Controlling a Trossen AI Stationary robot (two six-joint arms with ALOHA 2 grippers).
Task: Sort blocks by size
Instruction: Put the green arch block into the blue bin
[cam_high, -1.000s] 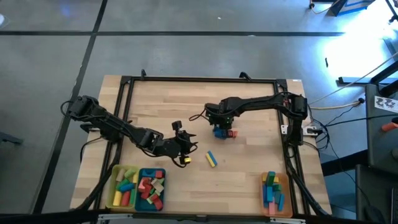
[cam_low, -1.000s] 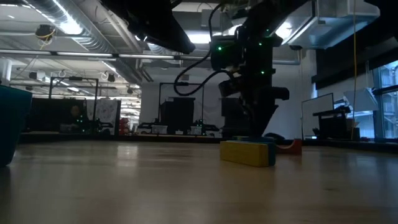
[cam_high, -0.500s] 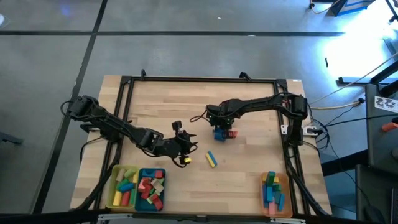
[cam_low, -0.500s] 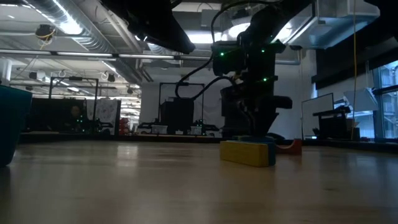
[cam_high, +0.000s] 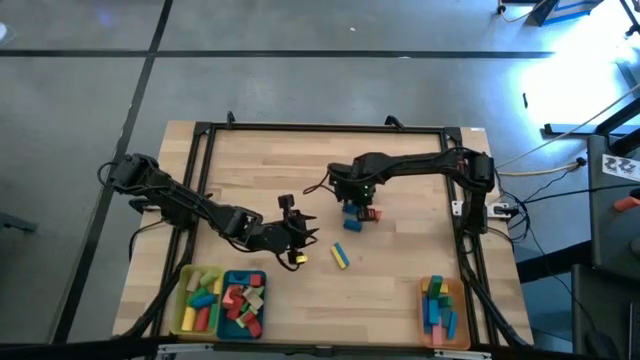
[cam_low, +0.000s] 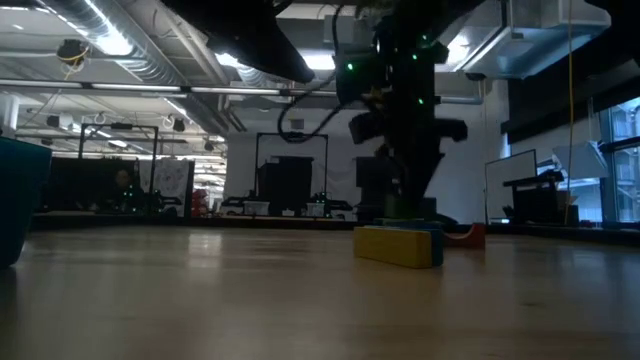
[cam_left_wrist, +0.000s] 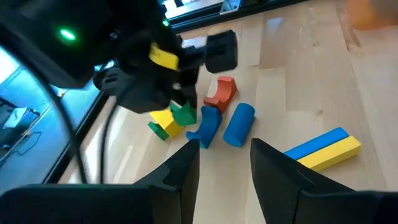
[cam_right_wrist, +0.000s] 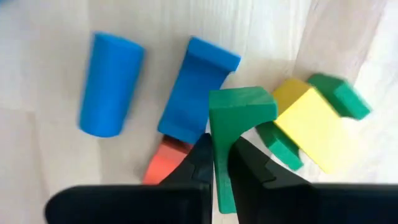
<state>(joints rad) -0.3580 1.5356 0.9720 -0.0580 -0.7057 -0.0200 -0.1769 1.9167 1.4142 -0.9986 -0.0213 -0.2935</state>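
Note:
My right gripper (cam_right_wrist: 221, 149) hangs over a small cluster of blocks at the table's middle (cam_high: 349, 200) and is shut on a green block (cam_right_wrist: 239, 112). Beneath it lie a blue cylinder (cam_right_wrist: 111, 84), a blue arch (cam_right_wrist: 193, 93), a red arch (cam_right_wrist: 165, 165), a yellow block (cam_right_wrist: 311, 124) and another green piece (cam_right_wrist: 339, 96). A yellow-and-blue bar (cam_high: 340, 255) lies flat nearer the front edge. My left gripper (cam_left_wrist: 225, 158) is open and empty, left of that bar (cam_high: 300, 245). My right gripper pinches the green block between its two fingers at the block's lower leg (cam_right_wrist: 221, 163), coming from above and pointing down. The block's wide head sticks out past the fingertips, over the blue arch. Whether it is clear of the table I cannot tell.
A yellow tray (cam_high: 200, 300) and a teal tray (cam_high: 243, 303) with several blocks stand at the front left. An orange tray (cam_high: 440, 312) with several blocks stands at the front right. A black frame (cam_high: 320, 128) borders the table.
My right gripper has dipped down onto the block cluster and risen again, ending slightly toward the table's far left. The blue arch now shows beside it in the high view. My left arm has kept still.

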